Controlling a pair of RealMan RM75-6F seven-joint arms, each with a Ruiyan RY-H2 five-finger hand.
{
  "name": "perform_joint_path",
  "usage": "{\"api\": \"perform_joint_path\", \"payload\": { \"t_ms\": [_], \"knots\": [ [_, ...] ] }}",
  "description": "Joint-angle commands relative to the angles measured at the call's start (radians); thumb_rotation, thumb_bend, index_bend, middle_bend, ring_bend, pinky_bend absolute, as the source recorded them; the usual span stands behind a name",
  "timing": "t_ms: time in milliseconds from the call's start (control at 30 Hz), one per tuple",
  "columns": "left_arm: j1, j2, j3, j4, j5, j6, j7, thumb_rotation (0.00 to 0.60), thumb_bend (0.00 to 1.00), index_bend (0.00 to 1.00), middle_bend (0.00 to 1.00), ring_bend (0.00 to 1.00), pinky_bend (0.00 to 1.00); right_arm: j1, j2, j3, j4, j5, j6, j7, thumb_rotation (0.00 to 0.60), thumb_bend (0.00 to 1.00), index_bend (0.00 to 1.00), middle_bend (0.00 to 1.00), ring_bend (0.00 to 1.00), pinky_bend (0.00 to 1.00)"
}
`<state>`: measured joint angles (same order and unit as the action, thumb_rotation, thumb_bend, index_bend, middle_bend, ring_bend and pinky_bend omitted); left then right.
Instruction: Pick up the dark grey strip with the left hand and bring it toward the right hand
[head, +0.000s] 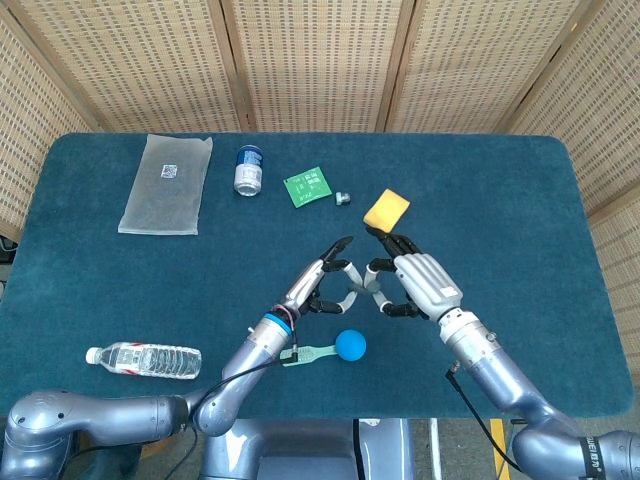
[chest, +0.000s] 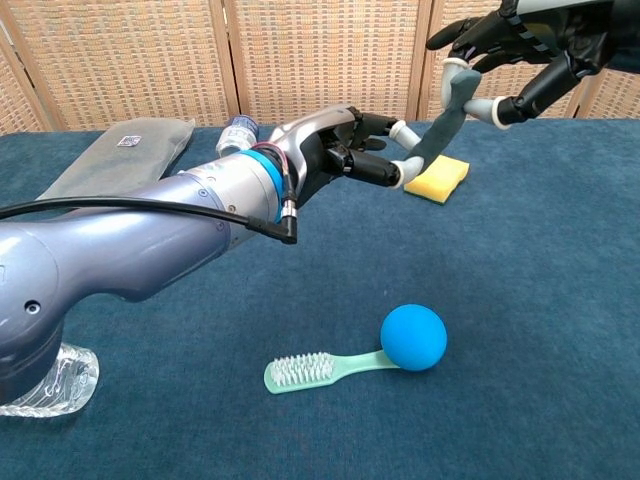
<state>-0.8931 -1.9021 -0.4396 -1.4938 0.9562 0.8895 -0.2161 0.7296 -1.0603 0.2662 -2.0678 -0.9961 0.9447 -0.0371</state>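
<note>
The dark grey strip (chest: 443, 118) hangs in the air above the table, slanting up to the right; the head view shows the strip (head: 362, 288) between the two hands. My left hand (chest: 345, 148) pinches its lower end between white fingertips (chest: 399, 172), other fingers spread. My right hand (chest: 525, 38) pinches the upper end, which bends over between its fingertips (chest: 451, 66). In the head view the left hand (head: 321, 280) and right hand (head: 421, 281) face each other over the table's middle.
A yellow sponge (chest: 437, 177) lies just behind the strip. A blue ball (chest: 413, 337), a green toothbrush (chest: 311, 370) and a water bottle lie near the front. Further off are a plastic bag (head: 167, 183), a can (head: 249, 169) and a green card (head: 307, 186).
</note>
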Motion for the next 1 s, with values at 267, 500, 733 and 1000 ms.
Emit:
{"api": "perform_joint_path", "payload": {
  "t_ms": [267,500,733,1000],
  "knots": [
    [0.002,-0.001,-0.003,0.003,0.0,0.003,-0.004,0.6,0.46,0.75,0.0,0.0,0.0,-0.005,0.013,0.0,0.004,-0.005,-0.013,0.028,0.6,0.83,0.85,0.02,0.0,0.0],
    [0.014,0.013,-0.004,0.021,-0.009,0.003,-0.011,0.6,0.46,0.75,0.0,0.0,0.0,-0.017,0.018,0.01,0.008,-0.004,-0.002,0.065,0.6,0.86,0.86,0.02,0.0,0.0],
    [0.043,0.055,-0.004,0.042,-0.01,0.004,-0.027,0.6,0.46,0.75,0.0,0.0,0.0,-0.031,0.04,0.013,0.016,-0.011,-0.006,0.094,0.6,0.86,0.87,0.02,0.0,0.0],
    [0.104,0.158,-0.009,0.058,-0.004,0.006,-0.068,0.6,0.46,0.75,0.0,0.0,0.0,-0.056,0.066,0.01,0.038,-0.026,-0.008,0.135,0.6,0.86,0.88,0.02,0.0,0.0]
  ]
}}
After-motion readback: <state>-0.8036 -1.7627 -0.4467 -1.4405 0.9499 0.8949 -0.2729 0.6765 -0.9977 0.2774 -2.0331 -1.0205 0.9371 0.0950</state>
